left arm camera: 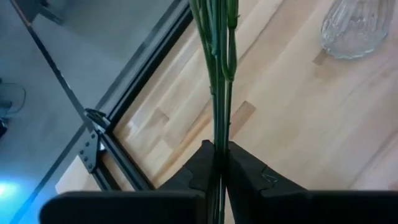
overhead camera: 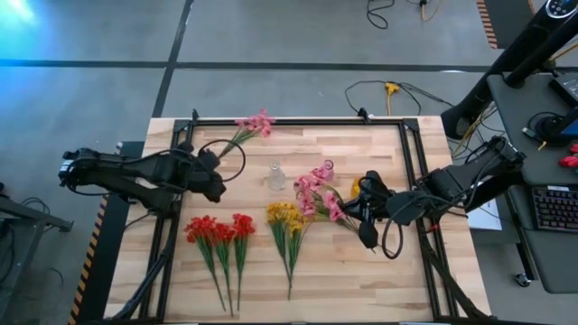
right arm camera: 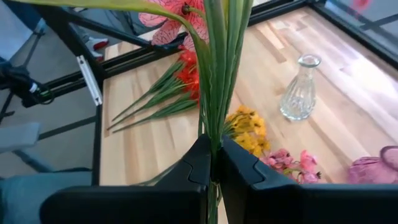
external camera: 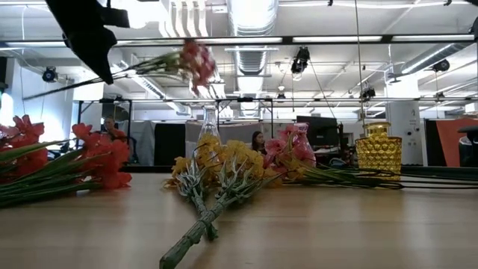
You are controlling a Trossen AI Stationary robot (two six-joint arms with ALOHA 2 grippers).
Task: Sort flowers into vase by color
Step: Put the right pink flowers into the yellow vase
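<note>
My left gripper point(overhead camera: 217, 181) hovers over the table's left half, shut on a pink flower sprig point(overhead camera: 256, 124) that shows raised in the low view point(external camera: 196, 60). My right gripper point(overhead camera: 366, 221) is at the right, shut on another pink sprig point(right arm camera: 174, 18). More pink sprigs point(overhead camera: 316, 194) lie on the wood beside it. A red bunch point(overhead camera: 221, 230) and a yellow bunch point(overhead camera: 286, 217) lie flat near the front. A clear vase point(overhead camera: 275, 176), a pink vase point(overhead camera: 327, 169) and a yellow vase point(external camera: 377, 149) stand upright mid-table. My left gripper pinches the pink sprig's thin green stems point(left arm camera: 219, 134) between its two fingers, low on the stem and far from the blossoms. The stems run on straight ahead of the fingers. The sprig is lifted clear of the table, its blossoms point(external camera: 196, 60) high in the air. My right gripper pinches the other sprig's green stem and leaves point(right arm camera: 214, 127) between its two fingers. The stem runs straight out ahead of the fingers toward the table's left, with the pink blossom point(right arm camera: 174, 18) at its far end. Whether the sprig is wholly clear of the table I cannot tell.
A black metal frame point(overhead camera: 298, 120) borders the wooden top. Bare wood lies along the far edge and at the near right corner. Cables lie on the floor beyond the table. A desk with a keyboard point(overhead camera: 553, 208) stands off to the right.
</note>
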